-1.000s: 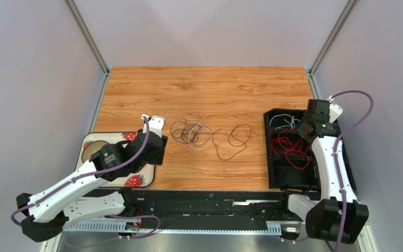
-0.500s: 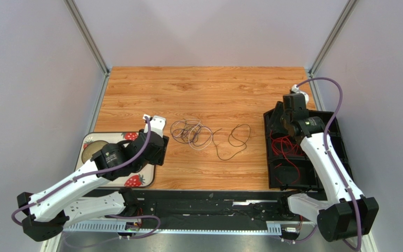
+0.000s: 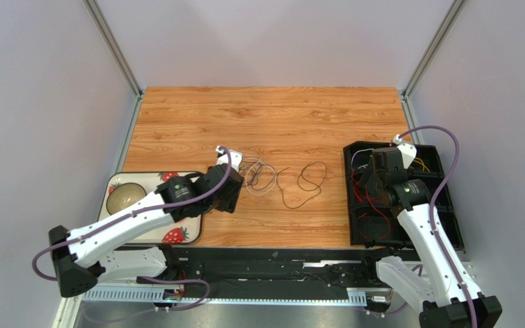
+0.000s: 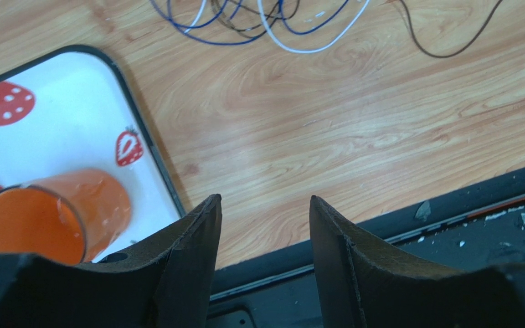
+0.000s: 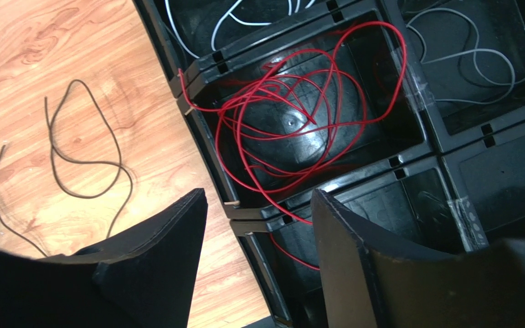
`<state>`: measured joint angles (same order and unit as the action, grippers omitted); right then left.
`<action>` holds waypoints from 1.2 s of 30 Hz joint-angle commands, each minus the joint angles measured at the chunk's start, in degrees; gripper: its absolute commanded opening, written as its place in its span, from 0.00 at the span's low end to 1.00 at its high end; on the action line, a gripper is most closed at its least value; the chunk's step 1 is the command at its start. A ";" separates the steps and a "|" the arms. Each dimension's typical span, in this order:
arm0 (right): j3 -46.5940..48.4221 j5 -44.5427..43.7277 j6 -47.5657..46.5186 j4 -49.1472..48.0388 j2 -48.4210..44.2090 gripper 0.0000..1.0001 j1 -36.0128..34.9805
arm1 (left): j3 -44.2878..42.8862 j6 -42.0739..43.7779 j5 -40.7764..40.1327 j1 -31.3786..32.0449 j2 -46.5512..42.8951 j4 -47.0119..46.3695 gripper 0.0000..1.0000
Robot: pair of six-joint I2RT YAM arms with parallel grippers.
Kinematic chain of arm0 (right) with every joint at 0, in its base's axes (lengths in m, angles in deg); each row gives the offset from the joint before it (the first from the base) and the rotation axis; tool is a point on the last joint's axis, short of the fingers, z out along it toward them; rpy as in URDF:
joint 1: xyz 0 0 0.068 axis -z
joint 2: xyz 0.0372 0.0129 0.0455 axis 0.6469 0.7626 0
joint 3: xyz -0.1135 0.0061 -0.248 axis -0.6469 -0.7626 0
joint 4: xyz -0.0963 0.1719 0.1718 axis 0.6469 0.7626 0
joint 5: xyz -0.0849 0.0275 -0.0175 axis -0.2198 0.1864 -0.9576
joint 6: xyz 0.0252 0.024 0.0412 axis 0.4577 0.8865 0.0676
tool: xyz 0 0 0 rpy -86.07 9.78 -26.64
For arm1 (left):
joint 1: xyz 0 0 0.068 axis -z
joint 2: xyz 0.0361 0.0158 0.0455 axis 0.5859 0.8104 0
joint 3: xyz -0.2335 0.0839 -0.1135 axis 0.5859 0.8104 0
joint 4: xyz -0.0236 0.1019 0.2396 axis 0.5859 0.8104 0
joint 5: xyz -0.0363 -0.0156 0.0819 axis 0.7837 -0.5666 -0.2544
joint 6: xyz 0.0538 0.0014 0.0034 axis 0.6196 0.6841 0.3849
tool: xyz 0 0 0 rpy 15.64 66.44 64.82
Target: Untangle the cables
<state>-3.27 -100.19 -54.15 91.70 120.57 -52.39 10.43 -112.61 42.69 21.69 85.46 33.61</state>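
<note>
A tangle of blue, white and dark cables (image 3: 258, 174) lies mid-table; it also shows at the top of the left wrist view (image 4: 245, 17). A loose dark cable (image 3: 310, 181) lies to its right, apart (image 5: 80, 143). Red cables (image 5: 299, 102) fill one compartment of the black tray (image 3: 399, 232), with one strand hanging over the divider. White (image 5: 245, 17) and grey (image 5: 477, 55) cables lie in other compartments. My left gripper (image 3: 227, 195) is open and empty just left of the tangle (image 4: 265, 201). My right gripper (image 3: 371, 181) is open and empty above the tray's left edge (image 5: 258, 198).
A strawberry-print tray (image 3: 142, 179) at the near left holds an orange cup (image 4: 46, 219). The table's black front edge (image 4: 450, 205) runs close below my left fingers. Grey walls stand on both sides of the wooden table (image 3: 272, 116).
My left arm has swung right, from over the strawberry tray to beside the tangle. My right arm went to the tray's far-left corner, then came back toward me, over the red cables.
</note>
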 commanded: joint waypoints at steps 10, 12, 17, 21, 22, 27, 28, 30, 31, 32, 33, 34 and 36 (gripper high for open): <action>-2.07 -0.86 3.26 -3.75 6.43 0.65 0.47 | -9.81 0.96 5.49 -0.08 15.24 -9.99 0.55; -3.39 -0.60 3.96 -4.46 6.96 0.64 0.56 | -9.11 2.01 4.44 -0.08 14.26 -10.08 0.56; -2.08 2.21 3.71 -6.30 7.84 0.58 0.47 | -7.88 3.25 2.33 -0.34 15.92 -13.15 0.56; 2.57 2.04 3.18 -5.08 9.59 0.56 -1.10 | -8.32 1.50 -0.04 -2.00 19.96 -15.35 0.56; 3.37 1.78 3.00 -4.73 9.77 0.56 -1.54 | -8.58 0.88 -0.22 -2.62 21.19 -15.88 0.56; 5.92 3.44 2.82 -5.43 9.77 0.56 -6.29 | -8.41 -0.44 -1.28 -7.10 24.54 -18.08 0.56; 6.18 3.97 3.00 -5.86 9.86 0.55 -7.25 | -8.32 -0.27 -1.11 -7.81 25.50 -19.38 0.56; 6.10 4.85 3.79 -6.31 10.38 0.55 -10.15 | -8.67 0.87 1.09 -9.30 26.65 -20.88 0.55; 6.10 5.03 4.05 -6.83 10.65 0.55 -11.12 | -9.63 1.40 1.62 -9.40 27.96 -21.76 0.54; 5.75 5.20 4.32 -7.01 11.00 0.55 -12.69 | -10.25 2.10 2.84 -9.31 28.58 -22.03 0.54; 5.57 5.12 4.84 -7.27 11.18 0.55 -13.41 | -10.86 2.28 3.81 -9.31 29.19 -22.29 0.54; 5.22 5.03 5.02 -7.53 11.61 0.55 -14.02 | -12.00 2.63 5.12 -9.31 30.68 -22.99 0.53; 4.08 5.38 5.29 -8.15 11.79 0.55 -14.82 | -13.15 3.42 8.29 -9.31 32.18 -23.18 0.52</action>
<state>0.80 -95.45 -50.63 86.61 131.81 -65.54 1.49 -111.14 45.42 11.97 115.30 14.51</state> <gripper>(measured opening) 0.552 0.531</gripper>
